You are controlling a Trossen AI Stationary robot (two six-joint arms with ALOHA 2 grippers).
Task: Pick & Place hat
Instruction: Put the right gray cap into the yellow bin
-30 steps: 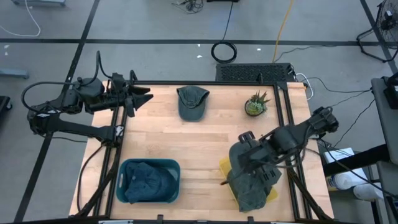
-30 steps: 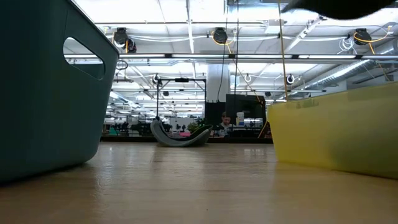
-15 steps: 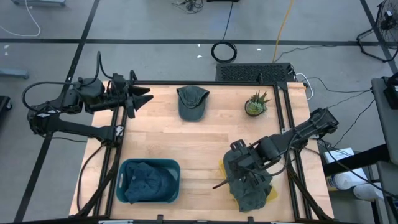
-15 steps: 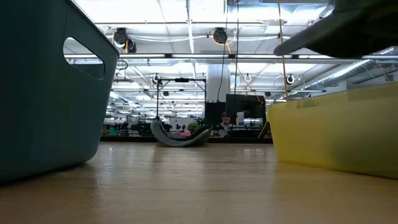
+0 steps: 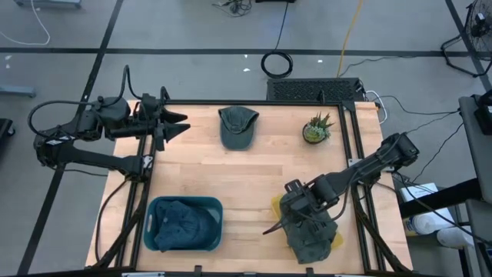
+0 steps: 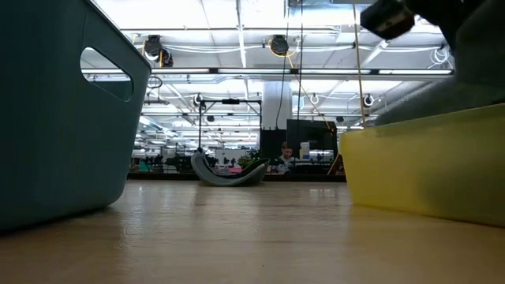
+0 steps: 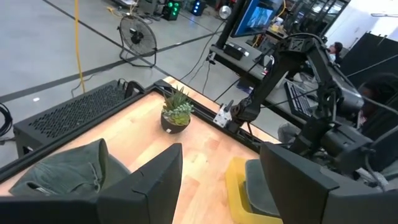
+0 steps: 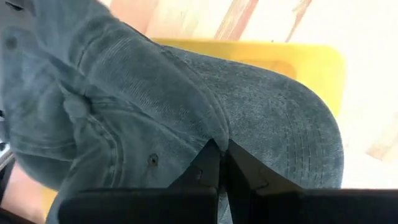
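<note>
A dark grey-green hat (image 5: 311, 235) hangs over a yellow bin (image 5: 275, 205) at the table's near right. My right gripper (image 5: 296, 209) stands over it, shut on its cloth; the right wrist view shows the hat (image 8: 155, 106) covering much of the bin (image 8: 311, 56). A second hat (image 5: 237, 125) rests flat on the table near the far edge. A third hat (image 5: 181, 223) sits inside a teal bin (image 5: 215, 204). My left gripper (image 5: 175, 123) hovers open at the far left, touching nothing. My right gripper pinches a fold of the hat's crown (image 8: 208, 140) beside the brim (image 8: 292, 130) between its two fingers (image 8: 214, 171). It comes slanting down from the far right. The hat hangs from the fingers at the yellow bin's rim, much of it still above the rim.
A small potted plant (image 5: 316, 129) stands near the far right corner. In the low view the teal bin (image 6: 47, 110) and yellow bin (image 6: 426, 166) flank bare wood, with the far hat (image 6: 229, 173) between them. Black frame rails edge the table.
My right gripper has moved down and toward the table's near edge, staying shut on the hat. The hat has sunk with it to the yellow bin and now covers most of it.
</note>
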